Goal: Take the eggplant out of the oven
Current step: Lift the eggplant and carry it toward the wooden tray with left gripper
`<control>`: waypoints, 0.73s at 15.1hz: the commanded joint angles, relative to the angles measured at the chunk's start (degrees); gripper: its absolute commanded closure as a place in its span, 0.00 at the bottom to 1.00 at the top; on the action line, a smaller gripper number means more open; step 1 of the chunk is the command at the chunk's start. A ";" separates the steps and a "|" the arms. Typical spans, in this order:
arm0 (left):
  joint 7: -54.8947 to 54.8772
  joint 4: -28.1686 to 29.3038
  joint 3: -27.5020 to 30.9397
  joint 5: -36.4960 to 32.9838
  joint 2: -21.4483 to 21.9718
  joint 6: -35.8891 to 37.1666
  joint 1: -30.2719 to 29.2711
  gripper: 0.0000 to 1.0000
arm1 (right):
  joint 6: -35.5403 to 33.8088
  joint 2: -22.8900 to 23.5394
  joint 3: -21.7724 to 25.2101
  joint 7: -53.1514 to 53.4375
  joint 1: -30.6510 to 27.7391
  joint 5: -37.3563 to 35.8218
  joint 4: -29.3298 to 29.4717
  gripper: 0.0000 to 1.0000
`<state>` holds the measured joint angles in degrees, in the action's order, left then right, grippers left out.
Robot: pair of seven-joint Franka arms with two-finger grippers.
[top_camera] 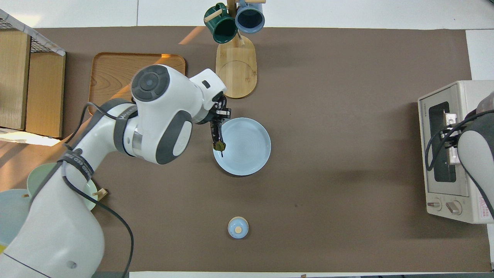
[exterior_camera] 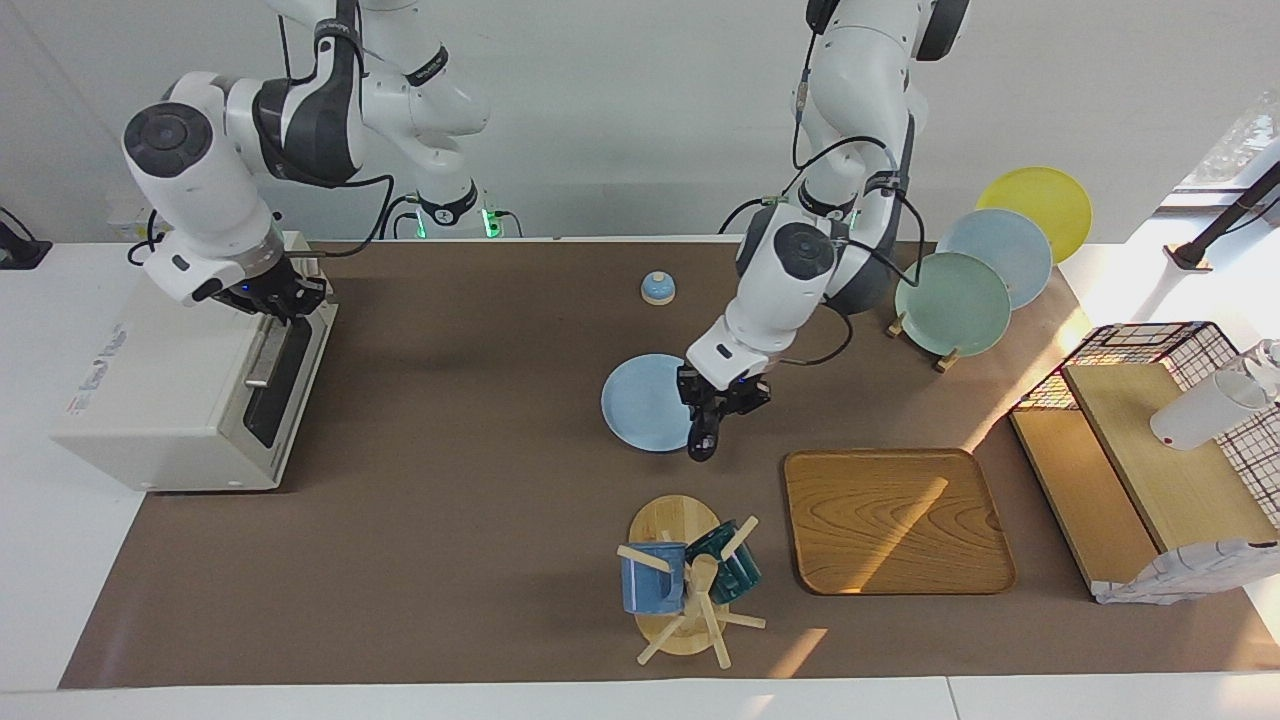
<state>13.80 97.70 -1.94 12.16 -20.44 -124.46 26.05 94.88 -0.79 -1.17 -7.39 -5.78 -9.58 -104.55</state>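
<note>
Left gripper (exterior_camera: 712, 420) holds eggplant (exterior_camera: 703, 437) (seemingly) over plate (exterior_camera: 640, 400).

Facing camera high across the table (exterior_camera: 450, 400); overhead one steeply down; same tabletop.

Plain white wall (exterior_camera: 620, 120), white table (exterior_camera: 60, 540), brown mat (exterior_camera: 450, 480), sunlight patches

A robot lab: bare white walls (exterior_camera: 620, 120), brown-papered table (exterior_camera: 450, 450), staged kitchenware.
</note>
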 commanded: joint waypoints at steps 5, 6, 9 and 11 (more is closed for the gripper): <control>-4.39 -3.83 -0.34 -4.42 -2.84 0.89 -13.55 1.00 | -2.50 -0.79 -0.41 -0.96 0.68 5.63 2.51 0.02; -5.71 -5.22 -0.34 -4.43 -4.42 0.80 -14.78 1.00 | -2.50 -0.70 -0.41 -0.96 0.60 5.89 2.51 0.00; -7.30 -10.67 -0.34 -6.70 -10.04 0.54 -17.95 1.00 | -1.98 -0.53 -0.41 -0.61 0.95 8.17 3.13 0.00; -9.22 -12.79 -0.34 -8.99 -13.03 -1.56 -20.32 1.00 | -2.15 -0.44 -0.24 -0.53 2.34 7.91 3.65 0.00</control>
<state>6.50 89.71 -1.67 5.52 -28.70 -124.61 7.96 92.81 -1.12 -1.64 -7.38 -4.45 -3.15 -101.33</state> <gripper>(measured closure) 0.652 0.009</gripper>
